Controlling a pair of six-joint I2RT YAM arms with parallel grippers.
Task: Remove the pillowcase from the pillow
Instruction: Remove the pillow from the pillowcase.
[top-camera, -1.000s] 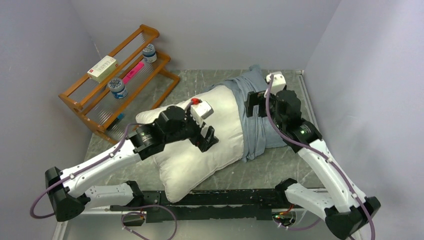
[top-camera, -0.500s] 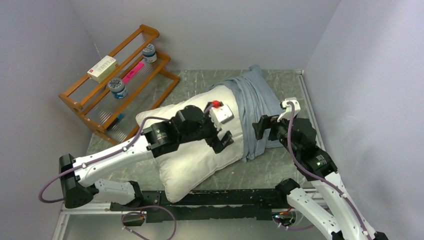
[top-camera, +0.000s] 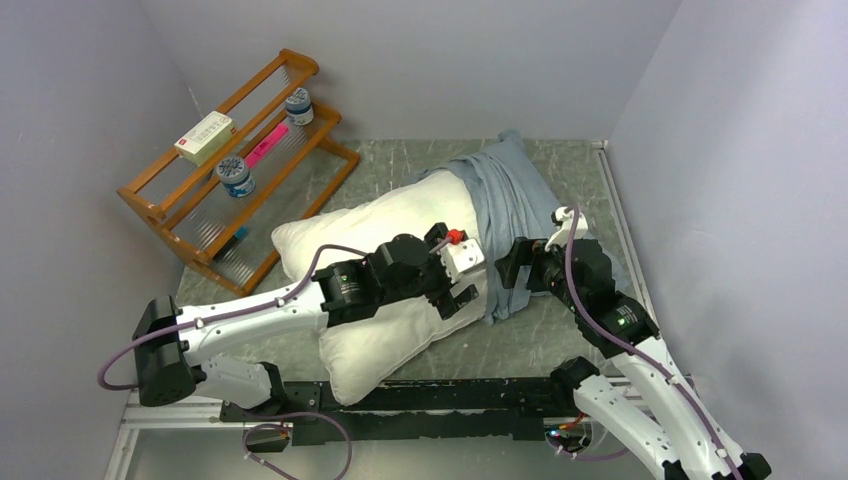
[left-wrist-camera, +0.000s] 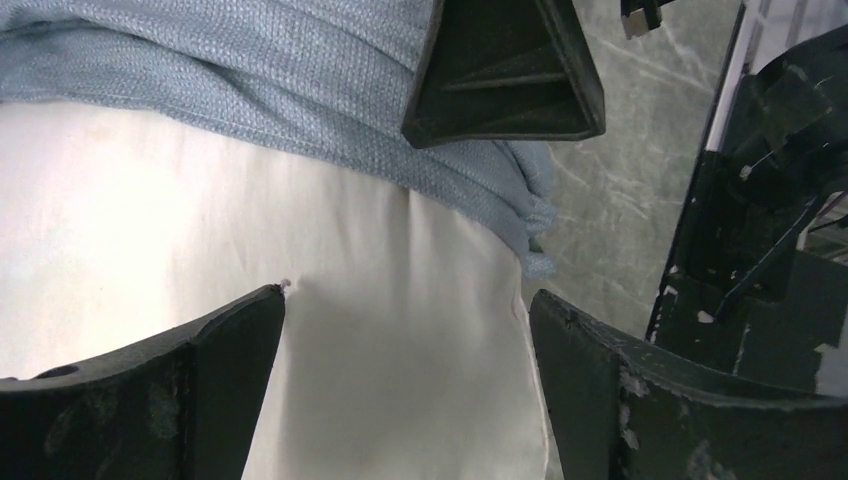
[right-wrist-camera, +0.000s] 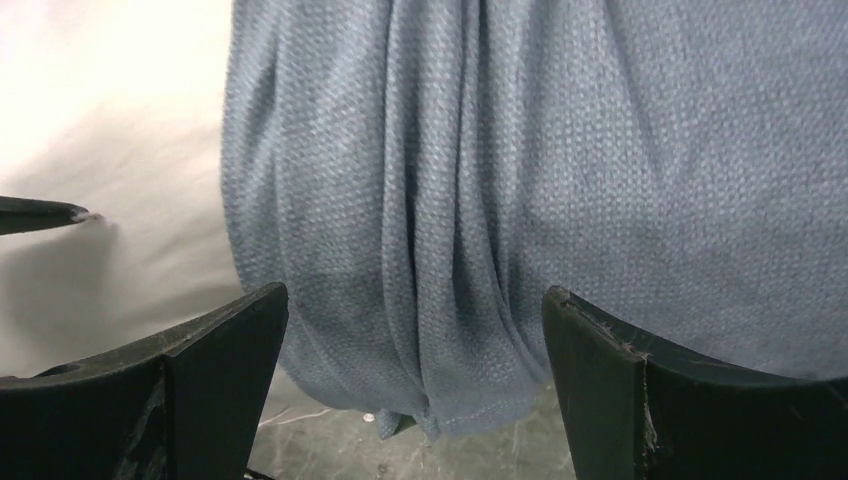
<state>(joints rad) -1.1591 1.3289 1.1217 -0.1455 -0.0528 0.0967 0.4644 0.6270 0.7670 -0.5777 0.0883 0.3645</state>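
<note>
The white pillow (top-camera: 372, 328) lies aslant on the table. The blue-grey pillowcase (top-camera: 505, 190) is bunched over its far right end, its hem hanging to the table. My left gripper (top-camera: 458, 298) is open over the pillow's right part, just short of the pillowcase edge; in the left wrist view it (left-wrist-camera: 407, 340) straddles bare pillow (left-wrist-camera: 380, 380) below the pillowcase (left-wrist-camera: 300, 70). My right gripper (top-camera: 503, 280) is open at the pillowcase's near edge; in the right wrist view it (right-wrist-camera: 415, 340) faces the hanging folds (right-wrist-camera: 520, 200), with the pillow (right-wrist-camera: 110, 130) at left.
A wooden rack (top-camera: 290, 68) stands at the back left with a box (top-camera: 204, 137), two jars (top-camera: 236, 175) and a pink item (top-camera: 266, 145). Grey walls close in on three sides. A black rail (top-camera: 450, 395) runs along the near edge.
My left arm has moved right along the pillow to the pillowcase edge. My right arm has drawn back from the far end of the pillowcase to its near edge.
</note>
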